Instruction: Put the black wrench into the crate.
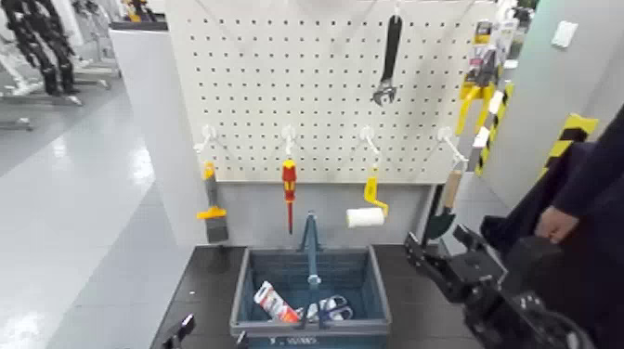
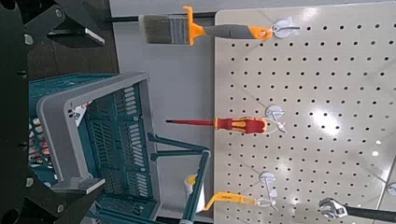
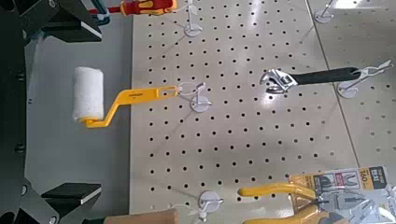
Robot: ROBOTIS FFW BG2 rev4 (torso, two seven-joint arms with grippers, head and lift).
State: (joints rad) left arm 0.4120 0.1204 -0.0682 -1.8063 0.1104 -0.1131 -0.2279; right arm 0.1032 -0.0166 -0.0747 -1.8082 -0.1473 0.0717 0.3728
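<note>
crate [image 1: 381, 295] lettering [image 1: 295, 341]: unreadable | black wrench [image 1: 391, 56]: hung | right tool [image 1: 439, 245]: open, below pegboard [image 1: 251, 93]

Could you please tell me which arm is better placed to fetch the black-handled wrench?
Probably the right: its open black end effector faces the pegboard's wrench side, where the black-handled metal wrench hangs; the left waits low, at the near left of the blue-grey plastic crate.

The black wrench [image 1: 391, 56] hangs above the crate [image 1: 311, 288].
</note>
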